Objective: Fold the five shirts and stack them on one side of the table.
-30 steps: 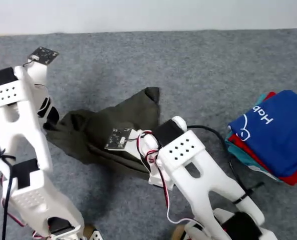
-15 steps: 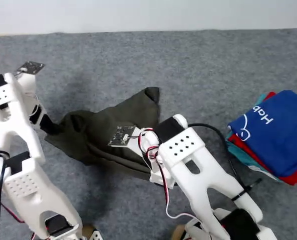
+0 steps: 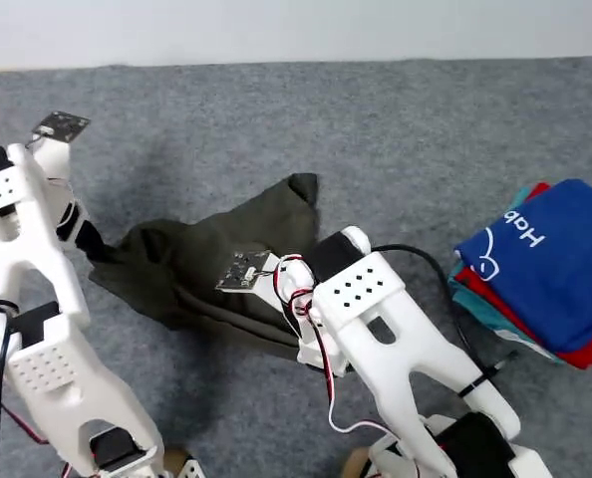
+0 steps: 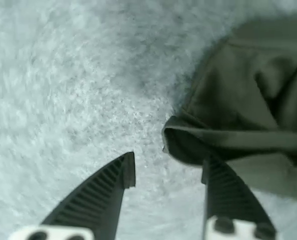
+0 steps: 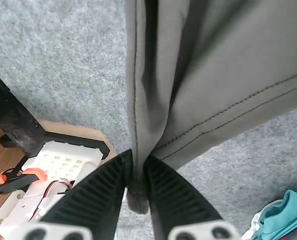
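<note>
An olive green shirt point(image 3: 216, 261) lies crumpled in the middle of the grey table. My left gripper point(image 3: 89, 242) sits at the shirt's left corner. In the left wrist view it point(image 4: 168, 172) is open, low over the felt, and a folded corner of the shirt point(image 4: 228, 125) lies just ahead of one finger point(image 4: 223, 195). My right gripper point(image 5: 137, 175) is shut on the shirt's near hem point(image 5: 213, 75), which hangs in folds from its jaws. A stack of folded shirts point(image 3: 550, 264), blue on top, rests at the table's right side.
The right arm point(image 3: 376, 319) covers the shirt's near right part from above. An arm base on a wooden board point(image 5: 53, 165) shows under the hanging cloth. A teal shirt edge point(image 5: 283, 215) of the stack shows at a corner. Bare grey felt point(image 3: 396, 139) lies behind the shirt.
My left arm has swung left, and its gripper now sits just off the shirt's left corner. The right arm and the shirt have hardly moved.
</note>
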Available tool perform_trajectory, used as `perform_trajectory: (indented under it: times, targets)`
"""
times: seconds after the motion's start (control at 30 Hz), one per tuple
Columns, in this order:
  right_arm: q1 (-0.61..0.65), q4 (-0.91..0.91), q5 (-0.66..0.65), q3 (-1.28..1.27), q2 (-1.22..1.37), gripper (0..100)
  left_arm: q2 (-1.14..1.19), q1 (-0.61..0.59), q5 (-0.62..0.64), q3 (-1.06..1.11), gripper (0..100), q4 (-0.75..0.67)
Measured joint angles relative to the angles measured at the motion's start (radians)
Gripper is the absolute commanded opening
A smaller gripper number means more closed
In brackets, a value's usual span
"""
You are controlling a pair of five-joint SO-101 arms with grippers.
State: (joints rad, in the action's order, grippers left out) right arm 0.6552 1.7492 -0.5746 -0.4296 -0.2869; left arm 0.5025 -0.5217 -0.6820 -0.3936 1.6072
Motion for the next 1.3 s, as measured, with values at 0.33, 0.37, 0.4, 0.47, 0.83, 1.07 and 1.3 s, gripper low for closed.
perform_trajectory:
  times: [0.33, 0.37, 0.4, 0.47, 0.83, 1.07, 1.3]
  targets:
    - [0.0, 0.0, 0.0, 0.0, 0.0, 1.2, 0.0, 0.043, -0.628, 0.0, 22, 0.0]
    - [0.0, 0.0, 0.0, 0.0, 0.0, 1.2, 0.0, 0.054, -0.661, 0.0, 22, 0.0]
    - [0.0, 0.0, 0.0, 0.0, 0.0, 1.2, 0.0, 0.064, -0.687, 0.0, 22, 0.0]
    - [0.0, 0.0, 0.0, 0.0, 0.0, 1.2, 0.0, 0.084, -0.735, 0.0, 22, 0.0]
    - [-0.052, 0.0, 0.0, 0.0, 0.051, 1.2, 0.038, 0.138, -0.899, -0.008, 22, -0.012]
    - [-0.068, -0.031, 0.002, 0.0, 0.084, 1.2, 0.038, 0.097, -0.993, -0.038, 22, 0.061]
    - [-0.069, -0.048, 0.002, 0.0, 0.086, 1.2, 0.038, 0.074, -1.0, -0.055, 22, 0.101]
